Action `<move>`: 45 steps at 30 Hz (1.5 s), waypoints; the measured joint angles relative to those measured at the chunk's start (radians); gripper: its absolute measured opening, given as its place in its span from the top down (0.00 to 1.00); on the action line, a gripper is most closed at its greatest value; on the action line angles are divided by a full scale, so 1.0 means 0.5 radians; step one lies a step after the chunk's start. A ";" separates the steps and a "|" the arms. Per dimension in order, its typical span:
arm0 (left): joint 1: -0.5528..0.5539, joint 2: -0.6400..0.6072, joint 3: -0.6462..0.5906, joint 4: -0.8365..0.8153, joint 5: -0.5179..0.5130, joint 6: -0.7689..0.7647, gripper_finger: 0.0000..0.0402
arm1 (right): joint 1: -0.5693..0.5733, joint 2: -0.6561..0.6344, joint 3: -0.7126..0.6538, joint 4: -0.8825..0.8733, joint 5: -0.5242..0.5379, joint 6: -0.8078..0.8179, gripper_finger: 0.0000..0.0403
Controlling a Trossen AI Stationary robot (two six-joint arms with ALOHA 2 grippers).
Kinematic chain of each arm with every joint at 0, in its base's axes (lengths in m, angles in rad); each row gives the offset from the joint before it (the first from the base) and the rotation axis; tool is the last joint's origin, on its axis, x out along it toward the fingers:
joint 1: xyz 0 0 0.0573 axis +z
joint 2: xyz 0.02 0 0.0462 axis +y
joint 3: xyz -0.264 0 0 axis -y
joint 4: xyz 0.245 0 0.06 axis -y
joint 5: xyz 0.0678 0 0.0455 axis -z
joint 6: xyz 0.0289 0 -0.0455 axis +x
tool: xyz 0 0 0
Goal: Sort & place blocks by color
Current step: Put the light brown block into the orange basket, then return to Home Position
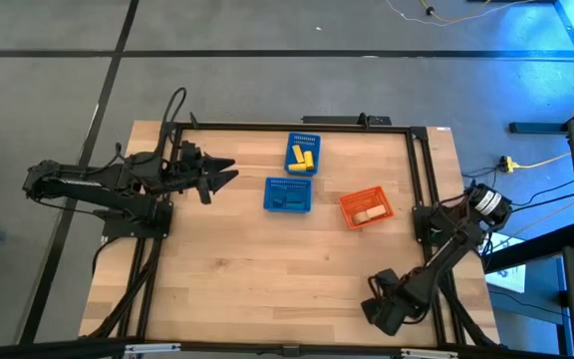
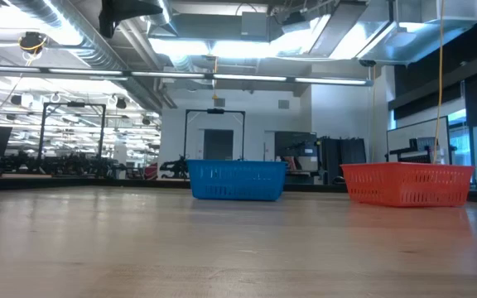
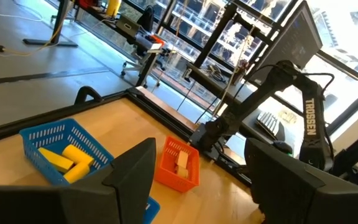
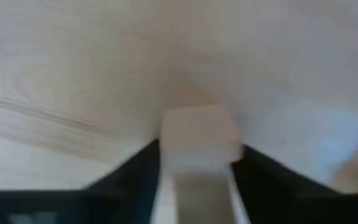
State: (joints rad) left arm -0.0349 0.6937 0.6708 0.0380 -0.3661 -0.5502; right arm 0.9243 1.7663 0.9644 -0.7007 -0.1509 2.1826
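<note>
Three perforated baskets sit in the middle of the table. The far blue basket holds yellow blocks. The nearer blue basket holds blue blocks. The orange basket holds natural wood blocks. My left gripper hovers open left of the baskets and holds nothing; its fingers point toward them. My right gripper is low over the table's near right part, shut on a pale wood block. In the high view the gripper itself hides that block. My right gripper pinches the pale wood block between its two fingers, which lie against two opposite side faces. It comes from above, pointing down at the tabletop. The block's free end is right at the table surface; whether it rests there, I cannot tell.
A black frame runs along the table's far edge and down both sides, past the arm bases. Bare wood lies between the baskets and the near edge. In the low view only the blue basket and the orange basket show.
</note>
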 joint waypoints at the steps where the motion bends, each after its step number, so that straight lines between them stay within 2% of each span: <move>1: 0.000 0.000 0.000 0.000 -0.011 -0.009 0.41 | -0.033 -0.004 0.000 -0.011 0.020 -0.054 0.60; 2: 0.001 0.000 0.000 0.000 -0.020 -0.028 0.41 | -0.071 -0.012 -0.001 -0.043 0.042 -0.116 0.68; 3: 0.001 0.000 0.000 0.000 -0.020 -0.044 0.41 | -0.118 -0.030 -0.005 -0.089 0.097 -0.187 0.70; 5: 0.000 0.000 0.000 0.000 -0.019 -0.049 0.41 | -0.251 -0.072 -0.015 -0.127 0.243 -0.374 0.70; 6: 0.000 0.000 0.000 -0.001 -0.020 -0.049 0.41 | -0.322 -0.116 -0.016 -0.113 0.386 -0.485 0.70; 10: 0.000 0.000 0.000 0.000 -0.020 -0.050 0.41 | -0.644 -0.420 0.008 -0.161 0.801 -0.969 0.70; 13: 0.000 0.000 0.000 -0.001 -0.019 -0.050 0.41 | -0.886 -0.689 0.064 -0.427 1.073 -1.209 0.70; 15: 0.000 -0.001 0.000 -0.001 0.009 -0.049 0.41 | -1.040 -0.844 0.083 -0.629 1.179 -1.336 0.70; 18: 0.000 0.000 0.000 0.005 0.132 0.009 0.41 | -1.241 -1.001 0.082 -0.924 1.205 -1.447 0.70; 20: -0.001 -0.001 0.000 0.014 0.159 0.017 0.41 | -1.360 -1.054 0.044 -0.995 1.174 -1.510 0.70; 24: 0.000 -0.001 0.000 0.014 0.157 0.016 0.41 | -1.540 -1.051 -0.135 -0.759 1.023 -1.746 0.70; 29: 0.000 -0.001 0.000 0.014 0.144 0.020 0.41 | -1.737 -1.009 -0.326 -0.536 1.097 -1.767 0.70; 31: 0.000 -0.001 0.000 0.014 0.144 0.021 0.41 | -1.791 -1.009 -0.381 -0.456 1.045 -1.768 0.70; 33: 0.000 -0.001 0.000 0.014 0.144 0.021 0.41 | -1.836 -1.008 -0.410 -0.427 0.977 -1.769 0.64; 37: 0.000 -0.001 0.000 0.014 0.142 0.022 0.41 | -1.894 -1.016 -0.394 -0.422 0.902 -1.837 0.36; 40: 0.000 -0.001 0.000 0.013 0.130 0.028 0.41 | -1.912 -1.062 -0.317 -0.434 0.882 -1.960 0.19; 42: 0.000 -0.002 0.000 0.014 0.133 0.065 0.41 | -1.912 -1.108 -0.234 -0.441 0.942 -2.037 0.12; 45: -0.001 -0.032 -0.001 0.007 0.142 0.120 0.41 | -1.911 -1.200 -0.081 -0.427 0.983 -2.150 0.08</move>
State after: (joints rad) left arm -0.0353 0.6775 0.6704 0.0414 -0.2951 -0.4901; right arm -0.0311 1.1665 0.9241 -0.9144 0.3405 1.1075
